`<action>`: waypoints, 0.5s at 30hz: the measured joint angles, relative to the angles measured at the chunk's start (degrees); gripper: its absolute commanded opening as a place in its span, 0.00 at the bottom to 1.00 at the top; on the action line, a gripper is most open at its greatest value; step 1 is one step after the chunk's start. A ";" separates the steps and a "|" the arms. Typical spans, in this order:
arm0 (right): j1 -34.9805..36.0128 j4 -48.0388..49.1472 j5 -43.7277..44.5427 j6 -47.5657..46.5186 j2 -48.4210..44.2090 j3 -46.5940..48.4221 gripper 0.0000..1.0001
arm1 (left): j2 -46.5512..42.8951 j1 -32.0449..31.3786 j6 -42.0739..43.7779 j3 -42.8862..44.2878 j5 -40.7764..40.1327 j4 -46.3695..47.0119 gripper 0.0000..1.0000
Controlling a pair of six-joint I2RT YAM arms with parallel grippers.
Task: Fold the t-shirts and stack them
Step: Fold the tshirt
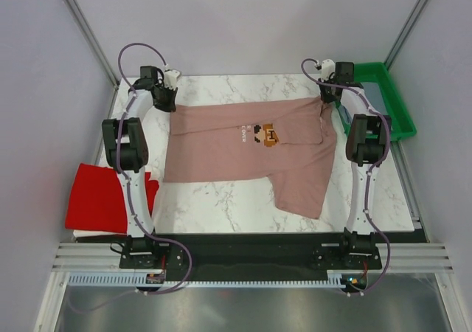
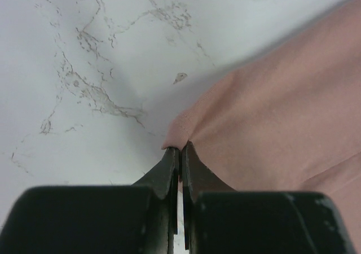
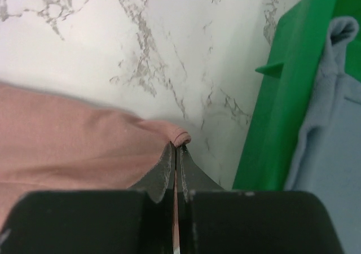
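Pinching the pink tee [image 1: 221, 147] at its far corners, left gripper [image 2: 180, 150] and right gripper [image 3: 176, 148] are clamped on cloth; the tee lies spread across the table [image 1: 221, 206], right corner near the tray [image 3: 279, 107]

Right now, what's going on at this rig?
Both arms are working the dusty-pink t-shirt, which lies spread on the marble table with its chest graphic facing up. The left gripper is shut on the shirt's far-left corner and the right gripper is shut on its far-right corner. The red t-shirt lies at the table's left edge, and the grey-blue t-shirt sits in the green tray. The red t-shirt is already stacked on a white one.
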 measured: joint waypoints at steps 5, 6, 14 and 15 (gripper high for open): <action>0.76 2.78 3.06 0.48 4.33 4.61 0.14 | 3.61 -0.68 -0.74 3.32 -2.51 0.07 0.11; 0.76 3.28 3.72 0.76 4.79 5.20 0.17 | 4.15 -0.96 -0.83 3.93 -3.10 0.04 0.18; 2.27 6.19 7.19 2.89 6.08 6.93 0.45 | 4.85 -2.45 -2.78 7.17 -9.09 2.47 0.38; 2.47 6.19 7.52 3.02 5.84 6.91 0.47 | 4.63 -2.43 -3.17 7.41 -9.64 2.97 0.41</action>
